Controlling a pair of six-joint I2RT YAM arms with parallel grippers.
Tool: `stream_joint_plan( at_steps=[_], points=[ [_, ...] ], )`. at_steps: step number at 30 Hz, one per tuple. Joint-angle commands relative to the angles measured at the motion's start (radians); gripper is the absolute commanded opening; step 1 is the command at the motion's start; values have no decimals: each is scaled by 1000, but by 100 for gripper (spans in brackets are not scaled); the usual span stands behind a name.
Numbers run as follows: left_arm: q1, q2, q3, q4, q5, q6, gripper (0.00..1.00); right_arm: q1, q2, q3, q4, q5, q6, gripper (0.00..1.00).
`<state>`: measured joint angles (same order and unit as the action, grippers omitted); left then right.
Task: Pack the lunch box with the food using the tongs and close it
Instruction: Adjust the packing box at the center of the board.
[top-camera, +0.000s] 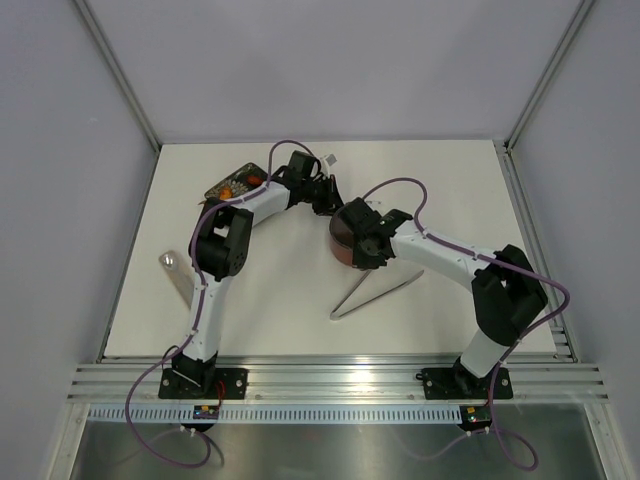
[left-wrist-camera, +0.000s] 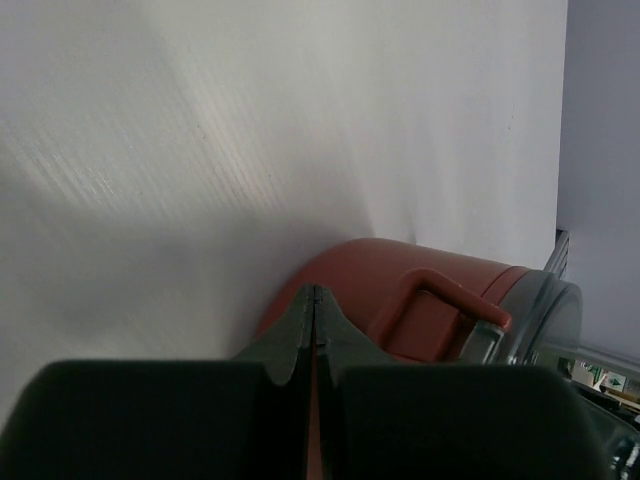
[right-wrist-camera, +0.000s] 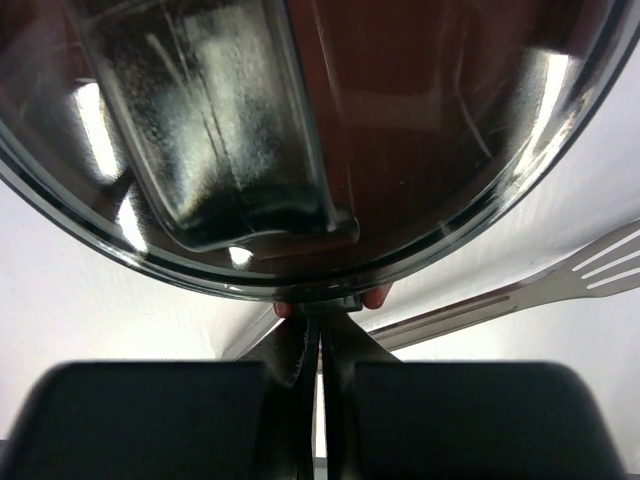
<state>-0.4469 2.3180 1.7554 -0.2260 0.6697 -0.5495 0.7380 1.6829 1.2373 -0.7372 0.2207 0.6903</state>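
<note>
The dark-red lunch box (top-camera: 343, 238) stands mid-table with a clear lid (right-wrist-camera: 330, 130) on it. My left gripper (top-camera: 326, 203) is shut, and in the left wrist view its tips (left-wrist-camera: 315, 292) rest against the pot's red wall (left-wrist-camera: 370, 275) beside a red clasp (left-wrist-camera: 445, 292). My right gripper (top-camera: 362, 248) is at the pot's near-right side. It is shut, and its tips (right-wrist-camera: 320, 318) touch a small dark tab on the lid's rim. The silver tongs (top-camera: 372, 291) lie on the table on the near side of it, also visible in the right wrist view (right-wrist-camera: 500, 302). Orange food bits (top-camera: 236, 184) show at the back left.
A black tray (top-camera: 222, 186) at the back left holds the food pieces, partly hidden by my left arm. A small silver object (top-camera: 168, 260) lies near the table's left edge. Grey walls close in the back and both sides.
</note>
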Motion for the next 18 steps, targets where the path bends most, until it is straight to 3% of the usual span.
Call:
stream_joint_plan(
  at_steps=[1,18],
  points=[
    [-32,-74,-39,34,54,16,0,-28,21,45,68,68,-23,2],
    [-33,-164,-160,51,11,34,0,-124,11,28,121,71,-141,1]
  ],
)
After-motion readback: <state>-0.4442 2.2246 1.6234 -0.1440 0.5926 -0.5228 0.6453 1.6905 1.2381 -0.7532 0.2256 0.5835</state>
